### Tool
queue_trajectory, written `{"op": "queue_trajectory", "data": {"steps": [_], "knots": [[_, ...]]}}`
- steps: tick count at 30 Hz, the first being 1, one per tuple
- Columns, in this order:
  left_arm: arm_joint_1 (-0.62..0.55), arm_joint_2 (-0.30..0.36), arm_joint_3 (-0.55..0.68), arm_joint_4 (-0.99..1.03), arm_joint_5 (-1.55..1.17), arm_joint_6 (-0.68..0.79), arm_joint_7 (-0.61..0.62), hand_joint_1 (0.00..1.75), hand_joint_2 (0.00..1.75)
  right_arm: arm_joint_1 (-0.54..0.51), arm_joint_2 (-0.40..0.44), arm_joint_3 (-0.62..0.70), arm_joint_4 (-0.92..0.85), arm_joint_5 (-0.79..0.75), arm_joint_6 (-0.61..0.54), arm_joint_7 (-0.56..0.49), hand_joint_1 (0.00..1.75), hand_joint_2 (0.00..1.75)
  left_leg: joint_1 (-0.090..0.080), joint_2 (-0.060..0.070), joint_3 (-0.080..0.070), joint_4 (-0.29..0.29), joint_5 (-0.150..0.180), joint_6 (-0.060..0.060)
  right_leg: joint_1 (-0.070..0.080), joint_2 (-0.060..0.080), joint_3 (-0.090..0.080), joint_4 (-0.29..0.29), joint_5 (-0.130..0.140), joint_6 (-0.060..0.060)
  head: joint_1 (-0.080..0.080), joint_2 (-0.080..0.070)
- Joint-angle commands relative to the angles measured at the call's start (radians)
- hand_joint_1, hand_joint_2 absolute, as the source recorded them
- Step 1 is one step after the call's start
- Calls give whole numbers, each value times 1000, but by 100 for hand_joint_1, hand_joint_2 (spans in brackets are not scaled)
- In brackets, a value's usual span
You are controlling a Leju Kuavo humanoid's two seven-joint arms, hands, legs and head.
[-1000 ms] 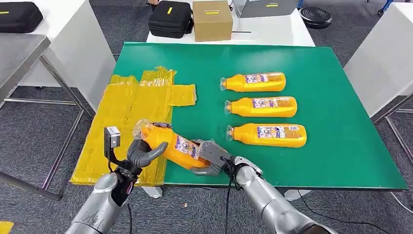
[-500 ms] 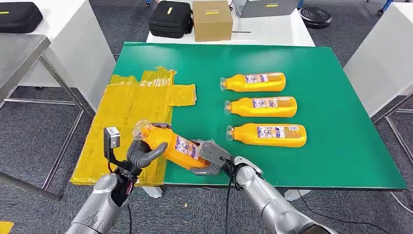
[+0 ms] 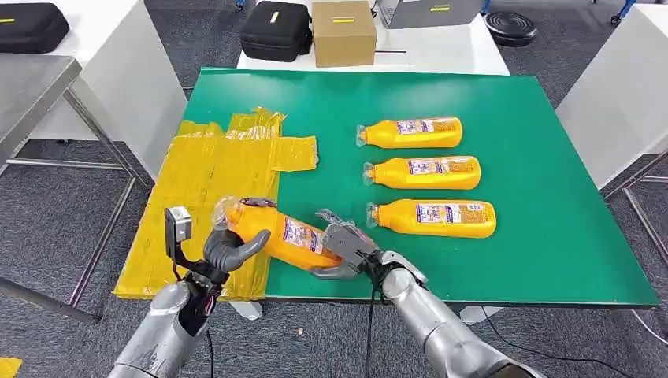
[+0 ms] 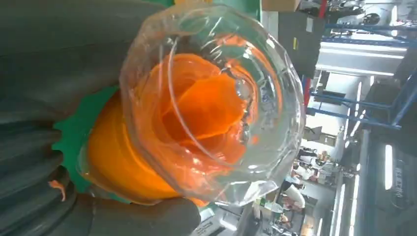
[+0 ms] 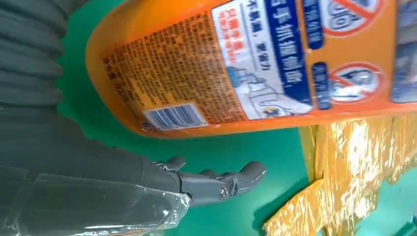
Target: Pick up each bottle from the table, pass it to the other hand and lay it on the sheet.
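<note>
bottles: one [image 3: 272, 234] gripped by left robot hand [image 3: 228, 248], right robot hand [image 3: 345, 246] spread, three on table [image 3: 551, 236].

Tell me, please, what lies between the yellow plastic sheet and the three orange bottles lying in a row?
Bare green table top in the head view, between the yellow plastic sheet and the three orange bottles.

Illumination is bright, even and overhead; shadows under the three lying orange plastic bottles [image 3: 432, 218] on the green bench [image 3: 551, 236] are faint. The crinkled yellow plastic sheet [image 3: 213, 169] shows glare. The left wrist view is blurred at close range; its background ceiling lights overexpose.
</note>
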Motion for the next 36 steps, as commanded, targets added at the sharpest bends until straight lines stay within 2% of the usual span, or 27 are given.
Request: {"op": "queue_trajectory", "data": {"steps": [1,2,3,4,19,26,29,30,33,36], "knots": [[-3,2,-30,14,8,18,14,175,175,-23,-13,-31,-22,17,-8,-11,0,0,1,1,4,0,-2,-2,1,0,4,0,-2,-2,0,0],[-1,2,-30,13,5,19,14,175,175,-22,-13,-28,-23,23,-11,-17,0,0,0,1,3,0,-2,-1,1,0,3,0,-2,-1,0,0],[-1,1,-27,13,4,23,13,175,175,-13,-7,-41,-52,5,-26,-120,0,0,1,2,6,1,-3,-2,2,1,6,0,-3,-2,0,0],[0,-1,-23,7,4,33,15,175,175,-9,-3,-50,-76,3,-31,-129,0,0,0,1,3,0,-1,-1,0,0,3,0,-1,-1,0,0],[-1,-1,-10,8,6,48,20,175,175,5,-1,-58,-103,8,-15,-132,0,0,2,1,5,1,-3,-2,2,0,5,0,-3,-2,0,0],[-53,-15,54,70,-29,190,2,175,175,13,-7,-23,-113,48,2,-136,0,0,2,0,5,1,-2,-2,2,-1,5,0,-3,-2,0,0],[-56,-13,57,70,-27,189,3,175,175,16,-6,-23,-112,47,2,-137,0,0,1,0,2,0,-1,-1,1,0,2,0,-1,-1,0,0],[-56,-13,57,70,-27,189,3,175,175,16,-6,-23,-112,47,2,-137,0,0,2,1,6,1,-3,-3,2,0,6,1,-3,-3,0,0],[-56,-17,75,76,-39,217,-5,175,175,10,-6,-12,-96,60,16,-131,0,0,1,0,3,0,-1,-1,1,0,3,0,-1,-1,0,0],[-55,-21,109,58,-41,265,-23,175,175,3,0,-27,-84,48,10,-131,0,0,2,2,6,1,-3,-2,2,1,6,0,-3,-2,0,0]]}}
